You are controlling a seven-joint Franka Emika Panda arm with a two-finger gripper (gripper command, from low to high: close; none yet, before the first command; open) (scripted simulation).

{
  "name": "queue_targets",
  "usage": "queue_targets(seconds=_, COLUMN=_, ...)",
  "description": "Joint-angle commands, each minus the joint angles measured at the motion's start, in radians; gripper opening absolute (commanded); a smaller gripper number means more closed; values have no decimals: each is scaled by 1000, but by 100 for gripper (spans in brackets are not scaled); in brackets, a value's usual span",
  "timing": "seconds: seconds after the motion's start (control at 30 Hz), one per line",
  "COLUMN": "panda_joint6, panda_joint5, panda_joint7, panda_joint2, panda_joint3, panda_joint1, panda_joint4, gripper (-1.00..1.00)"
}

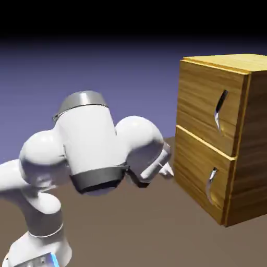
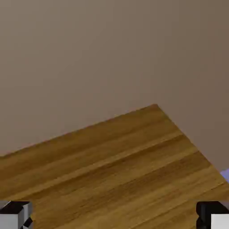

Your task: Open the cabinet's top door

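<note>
The cabinet [image 1: 245, 141] of golden-brown grained wood stands at the exterior view's right. Its top door [image 1: 201, 99] is shut and carries a curved silver-and-dark handle [image 1: 221, 111]. My gripper [image 1: 166, 167] hangs low, close to the left edge of the lower panel [image 1: 193, 167], well below and left of the top door's handle. In the hand view the two fingertips [image 2: 15, 214] stand far apart at the bottom corners, so the gripper [image 2: 114, 221] is open and empty. Cabinet wood [image 2: 116, 170] fills the lower part of that view.
The lower panel has a like curved handle [image 1: 211, 183]. The brown table [image 1: 146, 229] runs under the arm and the cabinet. My bulky white arm [image 1: 88, 151] fills the exterior view's lower left.
</note>
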Motion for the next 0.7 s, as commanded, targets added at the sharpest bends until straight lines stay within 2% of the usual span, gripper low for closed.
queue_targets(seconds=0.0, panda_joint6=-7, panda_joint5=-44, panda_joint7=-23, panda_joint2=29, panda_joint3=29, panda_joint1=-29, panda_joint4=6, gripper=0)
queue_targets(seconds=0.33, panda_joint6=-75, panda_joint5=-456, panda_joint7=-244, panda_joint2=307, panda_joint3=302, panda_joint1=-302, panda_joint4=64, gripper=0)
queue_targets(seconds=0.53, panda_joint6=-73, panda_joint5=-479, panda_joint7=-248, panda_joint2=290, panda_joint3=244, panda_joint1=-146, panda_joint4=216, gripper=0)
queue_targets(seconds=0.57, panda_joint6=-73, panda_joint5=-479, panda_joint7=-248, panda_joint2=290, panda_joint3=244, panda_joint1=-146, panda_joint4=216, gripper=-100)
queue_targets(seconds=0.67, panda_joint6=-152, panda_joint5=-469, panda_joint7=-233, panda_joint2=284, panda_joint3=271, panda_joint1=-190, panda_joint4=143, gripper=-100)
